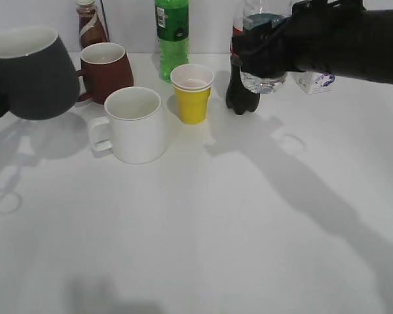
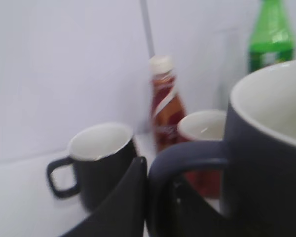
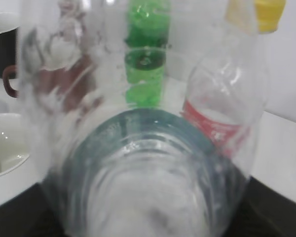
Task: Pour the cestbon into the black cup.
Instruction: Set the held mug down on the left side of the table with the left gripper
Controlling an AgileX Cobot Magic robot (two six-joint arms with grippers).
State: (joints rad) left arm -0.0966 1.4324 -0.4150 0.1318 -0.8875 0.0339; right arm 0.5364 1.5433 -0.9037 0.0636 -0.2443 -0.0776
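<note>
White mug [image 1: 137,124], yellow cup [image 1: 192,93], reddish-brown mug [image 1: 107,68], green bottle [image 1: 172,36].

White tabletop [image 1: 236,229] fills most of exterior view, matte, soft grey shadows falling toward cam, so light comes from behind/above. Plain white wall [image 1: 124,19] at the back w/ a thin dark vertical seam [image 2: 147,29]. No floor or windows visible.

Exterior slants down; wrists sit far apart, seemingly sharing the green bottle [image 1: 172,36].
</note>
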